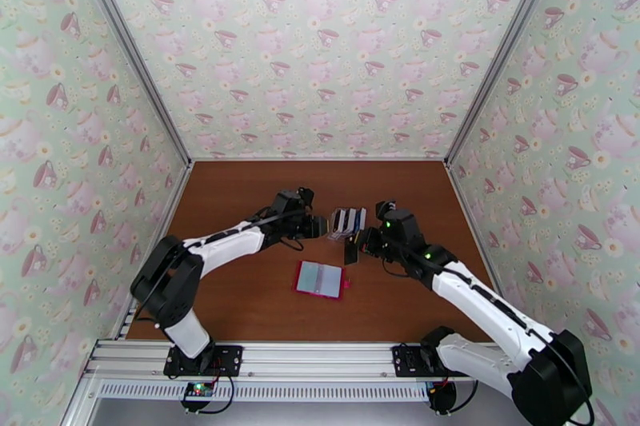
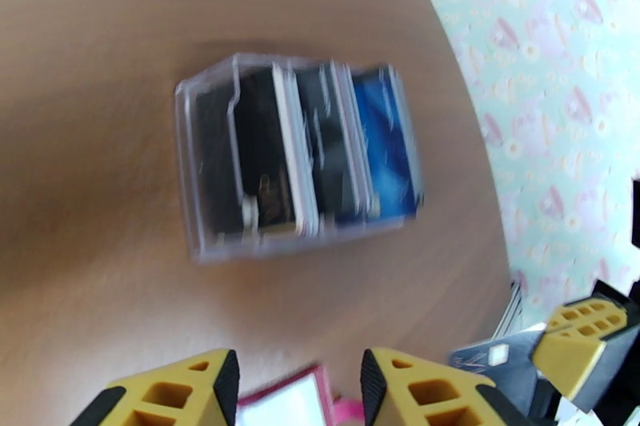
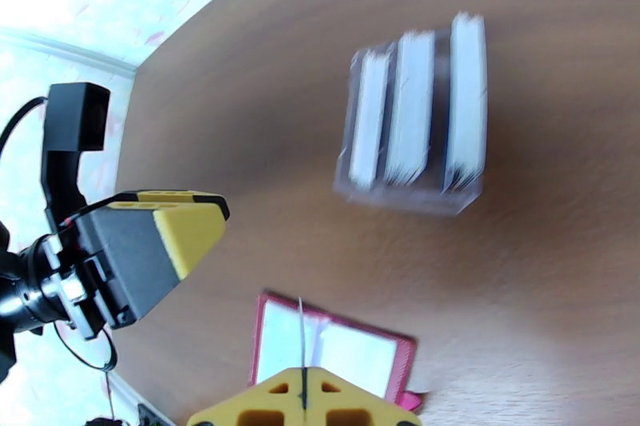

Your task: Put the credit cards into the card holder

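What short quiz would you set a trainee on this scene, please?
1. True or false: the red folding leather-like wallet lies open on the brown wooden table.
2. The right gripper is shut on: A) a thin dark plastic card; B) the wallet; C) nothing.
3. In a few words: where do the other cards stand?

Key
1. True.
2. A.
3. On edge in the clear plastic rack, beyond the wallet.
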